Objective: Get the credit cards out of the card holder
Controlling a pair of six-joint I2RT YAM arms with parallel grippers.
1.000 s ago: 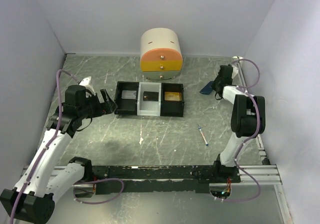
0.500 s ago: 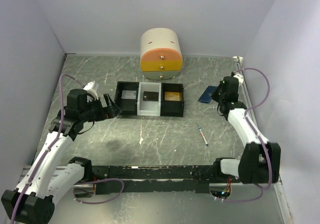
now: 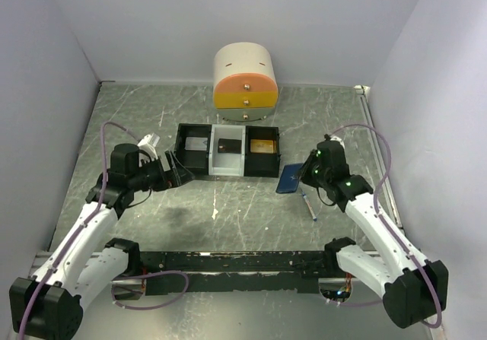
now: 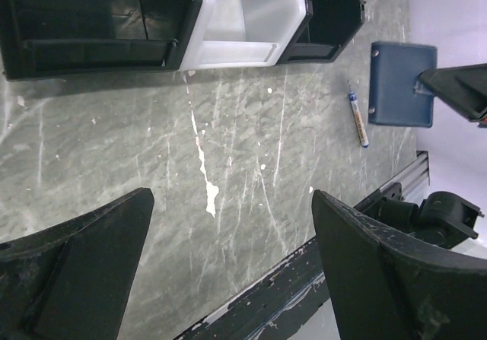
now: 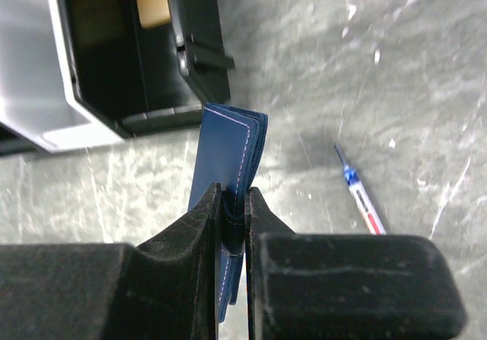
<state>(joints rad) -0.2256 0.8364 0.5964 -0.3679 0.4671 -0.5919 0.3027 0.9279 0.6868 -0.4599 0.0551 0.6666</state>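
Blue and folded shut, the card holder [image 3: 291, 179] hangs on edge from the right tool [image 3: 303, 174]. The tool's jaws are narrow and pinch one end, so the rest of the card holder sticks out free. It sits just in front of the right end of the tray [image 3: 226, 173], near the middle of the grey marbled tabletop [image 3: 152, 112]. I cannot tell whether its lower edge touches the surface. Held this way, the loose end faces the other arm, probably so that arm can open it.

The left tool [image 3: 176, 174] is spread wide and holds nothing. It hovers well above the table by the left end of the tray, aimed across the tabletop toward the card holder, and looks ready to reach over.

A tan card [image 3: 262, 144] lies in the tray's right compartment. Whether any cards are left inside the closed card holder cannot be seen. A thin pen [image 3: 309, 205] lies just beside the card holder, close enough to get knocked.
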